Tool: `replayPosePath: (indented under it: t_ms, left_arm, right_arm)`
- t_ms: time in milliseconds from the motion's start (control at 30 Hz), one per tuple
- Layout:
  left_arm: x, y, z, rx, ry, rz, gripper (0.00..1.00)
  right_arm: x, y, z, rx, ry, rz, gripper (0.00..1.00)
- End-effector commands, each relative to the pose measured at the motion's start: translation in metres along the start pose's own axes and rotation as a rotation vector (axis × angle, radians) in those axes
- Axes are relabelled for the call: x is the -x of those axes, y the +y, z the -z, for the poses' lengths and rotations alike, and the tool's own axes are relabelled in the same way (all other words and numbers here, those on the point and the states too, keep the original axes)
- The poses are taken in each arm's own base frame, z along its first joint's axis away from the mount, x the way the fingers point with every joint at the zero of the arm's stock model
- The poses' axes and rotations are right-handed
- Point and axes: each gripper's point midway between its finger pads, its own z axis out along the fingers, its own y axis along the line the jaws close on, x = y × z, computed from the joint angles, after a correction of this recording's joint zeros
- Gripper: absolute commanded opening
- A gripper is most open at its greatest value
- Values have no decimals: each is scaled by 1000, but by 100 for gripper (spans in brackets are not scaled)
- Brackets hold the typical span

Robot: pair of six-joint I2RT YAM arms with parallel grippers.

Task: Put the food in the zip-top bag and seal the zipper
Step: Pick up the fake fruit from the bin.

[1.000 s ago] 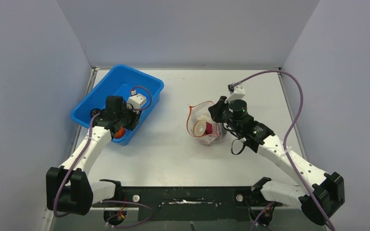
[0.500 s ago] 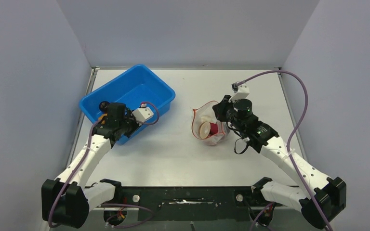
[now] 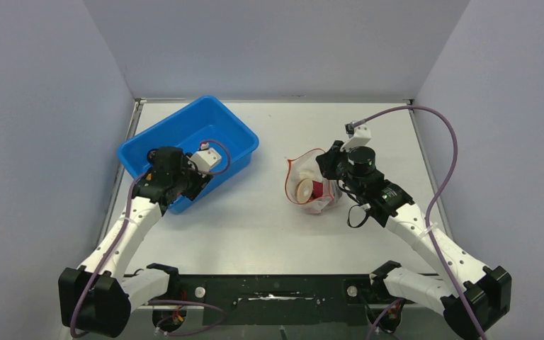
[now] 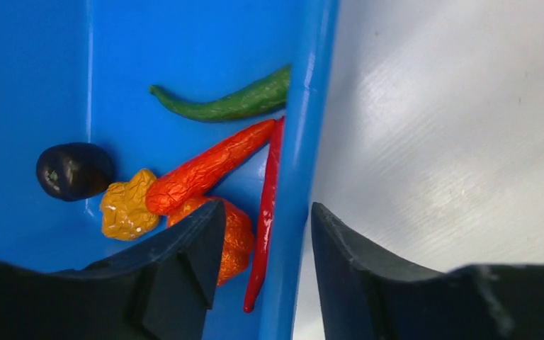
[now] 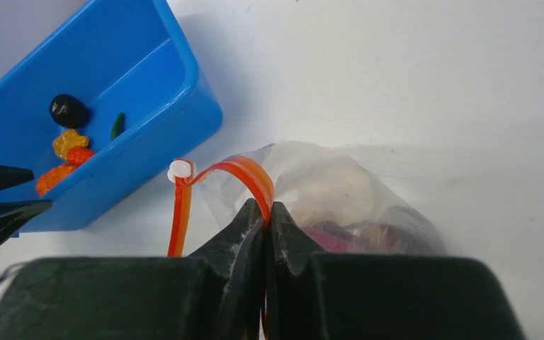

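Several food pieces lie in the blue bin (image 4: 184, 49): a green chilli (image 4: 234, 103), a long orange-red piece (image 4: 205, 166), a thin red chilli (image 4: 269, 198), a yellow crinkled piece (image 4: 124, 209) and a dark round one (image 4: 74, 170). My left gripper (image 4: 267, 207) is open and straddles the bin's wall, with gaps on both sides. The clear zip-top bag (image 3: 310, 190) lies mid-table with red and white food inside. My right gripper (image 5: 267, 205) is shut on its red zipper (image 5: 244, 170) at the raised mouth edge.
The blue bin (image 3: 198, 131) sits at the back left, turned at an angle, its near corner under the left wrist. A white slider (image 5: 179, 168) sits on the zipper strip. Purple cables loop over both arms. Grey walls close in three sides.
The bin swung round and slid to the right with the left gripper, whose jaws have now opened off its wall. The right gripper and the bag drifted slightly right.
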Motion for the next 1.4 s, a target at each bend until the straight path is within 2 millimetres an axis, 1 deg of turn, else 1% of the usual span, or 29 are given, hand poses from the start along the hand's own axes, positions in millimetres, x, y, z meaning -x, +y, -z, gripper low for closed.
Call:
replayPosePath:
  t_ms: [0, 133, 233, 300, 367, 500, 567, 633, 767, 867, 967, 1067, 1133, 1233, 1367]
  left_arm:
    - [56, 40, 25, 176, -180, 199, 50]
    - [74, 66, 29, 290, -236, 343, 55]
    - [76, 87, 26, 378, -243, 440, 65]
    - [68, 100, 22, 433, -226, 506, 69]
    - [58, 114, 18, 477, -211, 576, 70]
    - [39, 149, 20, 637, -261, 826, 71]
    - [33, 160, 16, 629, -288, 915, 71]
    - [29, 166, 7, 590, -286, 955, 71]
    - [9, 176, -15, 555, -219, 1016, 72]
    - [-5, 186, -27, 562, -193, 1037, 74]
    - [-10, 197, -32, 572, -197, 1039, 76]
    - [-13, 210, -31, 629, -193, 1028, 76]
    - [-22, 217, -34, 663, -159, 1032, 76]
    - [-32, 220, -43, 660, -129, 1042, 76]
    - [-37, 221, -53, 647, -155, 1045, 76]
  right_arm:
    - [21, 13, 1, 60, -74, -18, 0]
    - [23, 13, 0, 58, -76, -18, 0]
    - [23, 13, 0, 59, -75, -18, 0]
    - [23, 12, 0, 54, -71, -16, 0]
    - [24, 11, 1, 47, -72, -16, 0]
    - [25, 9, 2, 40, -80, -24, 0]
    - [24, 11, 1, 47, -75, -30, 0]
    - [24, 12, 0, 55, -70, -35, 0]
    - [25, 12, 2, 52, -71, -35, 0]
    - [27, 10, 4, 42, -79, -33, 0]
    - [28, 9, 6, 37, -82, -34, 0]
    - [29, 8, 7, 31, -82, -38, 0]
    - [30, 7, 8, 28, -87, -42, 0]
    - [31, 8, 9, 28, -91, -46, 0]
    - [32, 9, 8, 27, -89, -48, 0]
